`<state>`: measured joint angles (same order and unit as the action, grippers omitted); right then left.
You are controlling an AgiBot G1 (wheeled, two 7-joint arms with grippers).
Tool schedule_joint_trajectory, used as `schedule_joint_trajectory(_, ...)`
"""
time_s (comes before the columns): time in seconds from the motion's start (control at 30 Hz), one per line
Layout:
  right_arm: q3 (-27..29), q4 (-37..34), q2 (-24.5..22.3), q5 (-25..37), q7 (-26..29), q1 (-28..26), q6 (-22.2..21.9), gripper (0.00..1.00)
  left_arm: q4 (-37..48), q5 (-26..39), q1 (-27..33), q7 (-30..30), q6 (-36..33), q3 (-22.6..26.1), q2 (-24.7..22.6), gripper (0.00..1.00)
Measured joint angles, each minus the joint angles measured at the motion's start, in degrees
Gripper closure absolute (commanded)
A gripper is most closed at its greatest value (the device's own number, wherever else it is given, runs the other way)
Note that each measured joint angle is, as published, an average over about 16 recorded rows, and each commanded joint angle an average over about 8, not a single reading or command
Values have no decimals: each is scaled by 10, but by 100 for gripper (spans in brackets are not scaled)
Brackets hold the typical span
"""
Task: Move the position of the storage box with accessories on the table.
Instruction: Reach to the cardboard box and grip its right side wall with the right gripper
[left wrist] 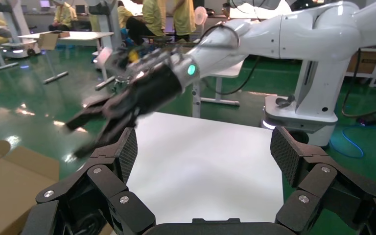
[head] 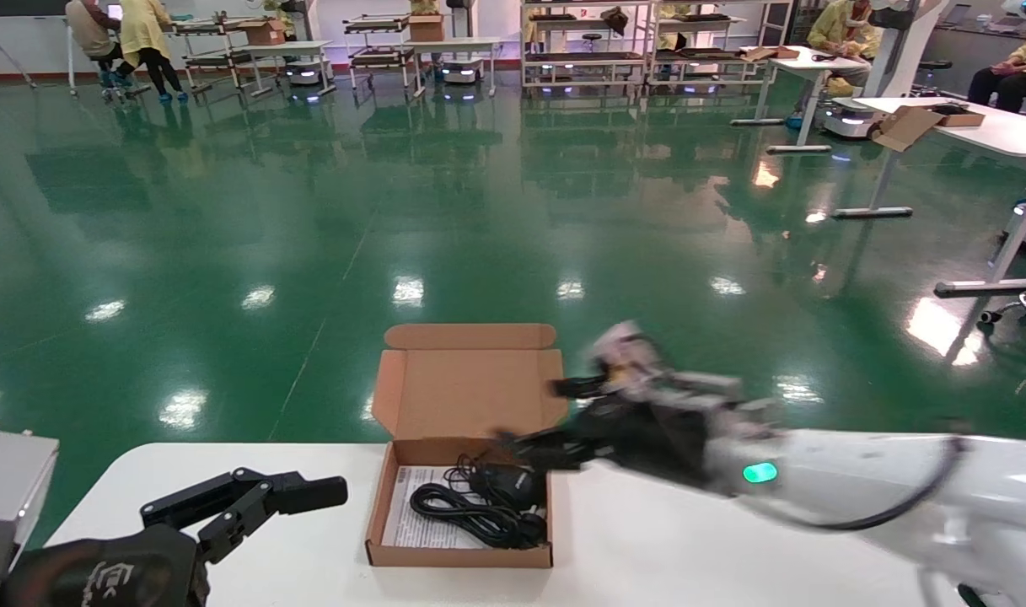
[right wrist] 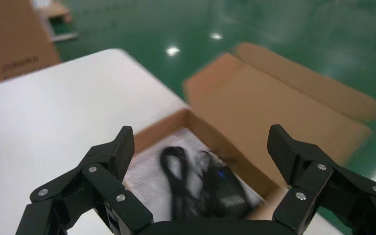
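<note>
The storage box (head: 460, 552) lies open near the far edge of the white table (head: 690, 548), its lid (head: 470, 379) standing up behind it. Inside are the accessories: a black mouse (head: 506, 485), a bundled black cable (head: 466, 516) and a white leaflet (head: 407, 510). My right gripper (head: 528, 415) hovers open over the box's far right corner. In the right wrist view, the mouse (right wrist: 225, 191), cable (right wrist: 174, 178) and leaflet (right wrist: 144, 171) lie below the right gripper (right wrist: 201, 142). My left gripper (head: 298, 506) rests open, left of the box, holding nothing (left wrist: 204, 147).
A grey block (head: 7, 497) sits at the table's left edge. Green floor starts right behind the box lid. Other white desks (head: 976, 122) with a carton (head: 905, 126), shelf racks and people stand far off. A large brown carton (right wrist: 10, 39) shows in the right wrist view.
</note>
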<state>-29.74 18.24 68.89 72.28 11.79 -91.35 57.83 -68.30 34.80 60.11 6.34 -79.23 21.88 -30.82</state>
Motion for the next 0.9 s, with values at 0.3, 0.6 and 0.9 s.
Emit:
schedule_joint_trajectory(0.3, -4, -41, -19, 8, 140, -18, -34, 0, 0, 0, 0, 0, 0, 0, 0, 0)
schedule_joint_trajectory(0.6, -39, -78, 23, 58, 230, -41, -92, 0, 0, 0, 0, 0, 0, 0, 0, 0)
schedule_joint_trajectory(0.9, -77, -97, 76, 103, 286, -51, -142, 0, 0, 0, 0, 0, 0, 0, 0, 0)
